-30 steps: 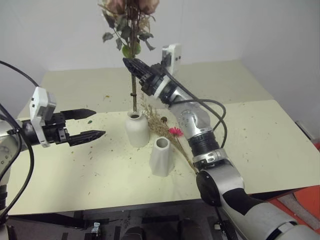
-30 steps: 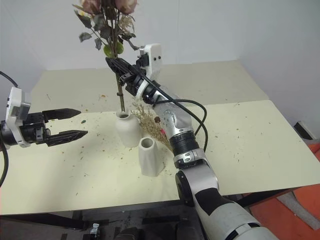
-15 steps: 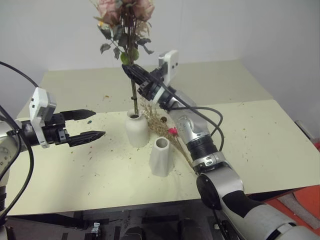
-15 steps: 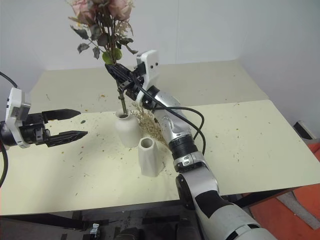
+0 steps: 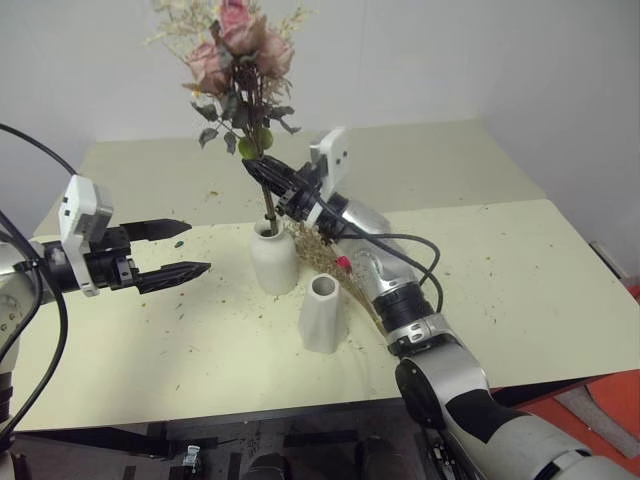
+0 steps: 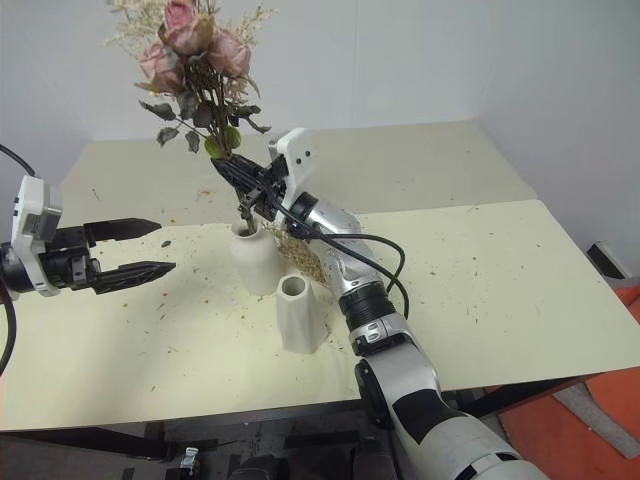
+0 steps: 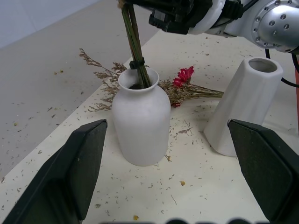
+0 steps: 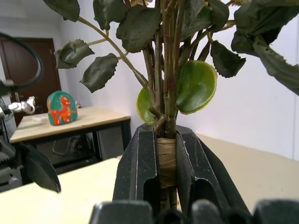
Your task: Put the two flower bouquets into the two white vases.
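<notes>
My right gripper (image 5: 262, 172) is shut on the stems of the pink rose bouquet (image 5: 232, 50), whose stem ends stand inside the mouth of the rounded white vase (image 5: 273, 260). The wrist view shows the taped stems (image 8: 167, 154) clamped between the black fingers (image 8: 138, 163). The stems enter the vase neck (image 7: 137, 80) in the left wrist view. The dry tan grass bouquet (image 5: 325, 252) with its magenta flower (image 7: 185, 75) lies flat on the table behind the tapered white vase (image 5: 321, 312). My left gripper (image 5: 185, 248) is open, level, to the left of the rounded vase.
The pale yellow table (image 5: 520, 270) is strewn with dry plant bits. A second table surface (image 5: 420, 160) joins it behind. A black cable (image 5: 415, 240) loops along my right arm above the table. A teal case with an orange dinosaur on it sits on a far desk.
The right gripper has sunk and tilted, lowering the rose bouquet so its stems go deeper into the rounded vase and the blooms lean left. The left gripper has stayed put.
</notes>
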Robot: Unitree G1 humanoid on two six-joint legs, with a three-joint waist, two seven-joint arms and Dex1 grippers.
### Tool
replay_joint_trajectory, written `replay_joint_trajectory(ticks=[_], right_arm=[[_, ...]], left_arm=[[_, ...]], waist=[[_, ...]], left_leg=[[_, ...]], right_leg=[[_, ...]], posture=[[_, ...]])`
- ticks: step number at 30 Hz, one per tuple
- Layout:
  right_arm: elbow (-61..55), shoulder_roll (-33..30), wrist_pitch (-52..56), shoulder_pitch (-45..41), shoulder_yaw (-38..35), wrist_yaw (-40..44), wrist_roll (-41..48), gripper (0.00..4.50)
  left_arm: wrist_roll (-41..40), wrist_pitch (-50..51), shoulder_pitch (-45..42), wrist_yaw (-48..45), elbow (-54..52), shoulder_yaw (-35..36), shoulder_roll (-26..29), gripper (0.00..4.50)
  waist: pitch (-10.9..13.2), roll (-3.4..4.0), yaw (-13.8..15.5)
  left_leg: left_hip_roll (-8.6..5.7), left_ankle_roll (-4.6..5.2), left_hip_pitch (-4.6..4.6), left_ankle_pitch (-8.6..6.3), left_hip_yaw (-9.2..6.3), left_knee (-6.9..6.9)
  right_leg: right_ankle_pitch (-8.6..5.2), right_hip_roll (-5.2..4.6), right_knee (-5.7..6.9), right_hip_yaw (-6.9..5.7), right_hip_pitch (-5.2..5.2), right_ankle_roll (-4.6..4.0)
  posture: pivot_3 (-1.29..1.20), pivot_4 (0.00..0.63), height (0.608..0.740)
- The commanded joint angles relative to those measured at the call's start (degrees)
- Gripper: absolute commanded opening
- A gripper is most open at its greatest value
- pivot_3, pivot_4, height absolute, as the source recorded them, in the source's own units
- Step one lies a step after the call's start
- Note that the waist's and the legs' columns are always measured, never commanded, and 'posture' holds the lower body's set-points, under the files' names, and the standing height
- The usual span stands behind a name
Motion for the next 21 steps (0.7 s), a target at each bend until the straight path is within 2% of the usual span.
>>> replay_joint_trajectory(ticks=[1,7,19,21], right_arm=[[0.74,2.15,-3.37,0.46,0.50,0.70,-1.04,0.23],[1.19,2.07,-3.98,1.42,1.12,2.61,-1.64,0.23],[-0.99,0.42,-3.06,2.37,0.98,5.33,-1.08,4.34],[-2.80,-1.39,-1.29,3.28,0.84,8.05,-0.08,4.45]], left_arm=[[-0.81,-0.14,-0.21,0.17,-1.32,1.47,0.92,4.50],[-0.69,-0.18,-0.40,0.12,-1.04,1.27,0.94,4.50],[-0.30,-0.75,-1.37,-0.27,-0.09,0.30,0.72,4.50],[-0.19,-0.91,-1.90,-0.51,0.34,-0.16,0.68,4.50]], waist=[[0.00,0.00,-0.01],[0.00,0.00,0.00],[0.00,0.00,0.00],[0.00,0.00,0.05]], left_leg=[[0.00,0.00,0.00,0.00,0.00,0.00],[0.00,0.00,0.00,0.00,0.00,0.00],[0.00,0.00,0.00,0.00,0.00,0.00],[0.00,0.00,0.00,0.00,0.00,0.00]], right_leg=[[0.00,0.00,0.00,0.00,0.00,0.00],[0.00,0.00,0.00,0.00,0.00,0.00],[0.00,0.00,0.00,0.00,0.00,0.00],[0.00,0.00,0.00,0.00,0.00,0.00]], posture=[[0.00,0.150,0.740],[0.00,0.150,0.740],[0.00,0.150,0.740],[0.00,0.150,0.740]])
